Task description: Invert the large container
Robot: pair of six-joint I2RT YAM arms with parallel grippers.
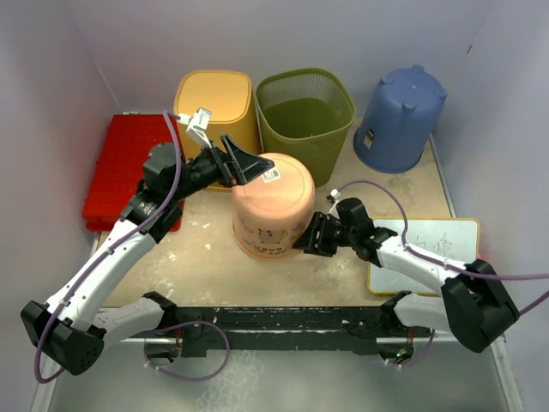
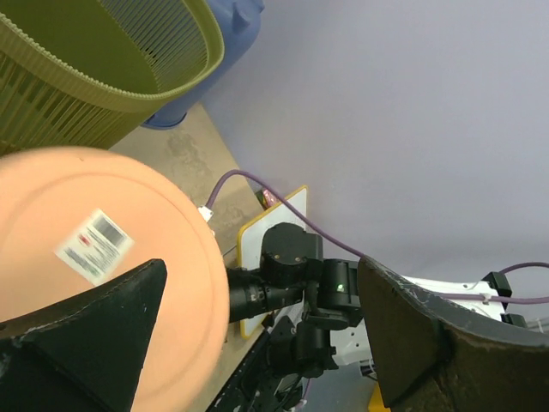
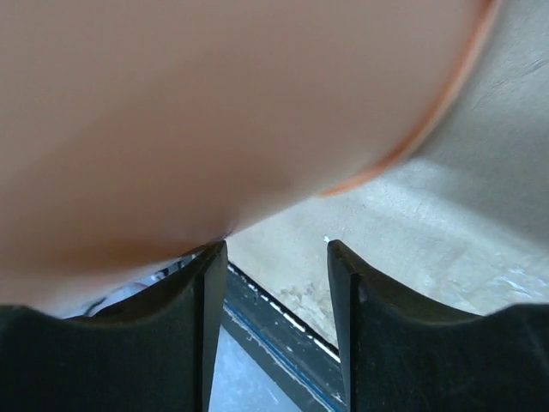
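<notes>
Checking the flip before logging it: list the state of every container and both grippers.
peach container: upside down, labelled base up
green basket: upright, mouth up, empty
blue bin: upside down
yellow bin: flat face up, lid or base unclear
left gripper: open, over the peach container's base
right gripper: open, beside the peach container's rim, nothing between its fingers

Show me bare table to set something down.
Bare table lies front-left, between the left arm, the peach container and the black rail. A smaller patch sits between the green basket, blue bucket and whiteboard. The back row is crowded.
</notes>
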